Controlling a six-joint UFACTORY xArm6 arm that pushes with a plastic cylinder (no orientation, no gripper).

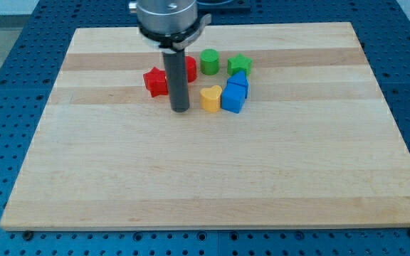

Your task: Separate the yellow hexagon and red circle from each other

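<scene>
One rod hangs vertically from a grey cylindrical mount at the view's top, and my tip (181,110) rests on the wooden board (212,178). No gripper is fitted: the rod ends plainly and holds nothing. No brand, label or writing can be read anywhere in the view.

All positions below are given relative to my tip.

1. Red star-like block (155,81): just to the view's left and slightly toward the view's top, close beside the rod shaft. Whether it touches the rod cannot be told.
2. Second red block (188,67): directly behind the rod, toward the view's top, largely hidden by the shaft. Its shape cannot be confirmed; it may be the red circle.
3. Yellow block (210,98): just to the view's right, apart from my tip. It looks heart-shaped rather than hexagonal.
4. Blue block (233,99): further to the view's right, touching the yellow block.
5. Second blue block (237,81): behind the first blue block, in contact with it.
6. Green cylinder (209,61): toward the view's top right, near the hidden red block.
7. Green star (239,65): furthest to the view's right, just above the blue pair.

A blue perforated table (6,64) surrounds the board on all sides.
</scene>
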